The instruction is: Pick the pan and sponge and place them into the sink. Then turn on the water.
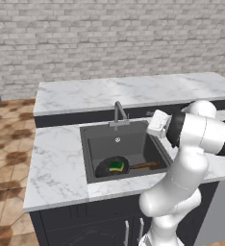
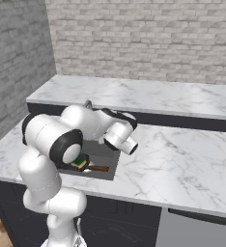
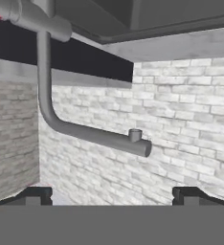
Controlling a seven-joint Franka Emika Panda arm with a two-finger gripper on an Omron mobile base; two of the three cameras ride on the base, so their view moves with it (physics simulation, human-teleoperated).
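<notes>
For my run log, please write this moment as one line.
pan: in sink | sponge: on pan | gripper: open, empty, facing faucet | water: off

Counter [image 1: 56, 158]: white marble with grey veining — seen across the front run, above dark cabinet fronts [image 1: 85, 223].
Rear counter [image 1: 133, 91]: a second marble-topped run, set well behind the first against the wall and separated from it by a dark band.
Wall [image 1: 109, 38]: pale grey-white brick, laid in regular courses; also seen in the right base view [image 2: 148, 38].
Side wall [image 2: 16, 62]: darker grey brick, met at the corner on the left.
Floor [image 1: 8, 144]: mottled terracotta tiles — visible left of the counters.
</notes>
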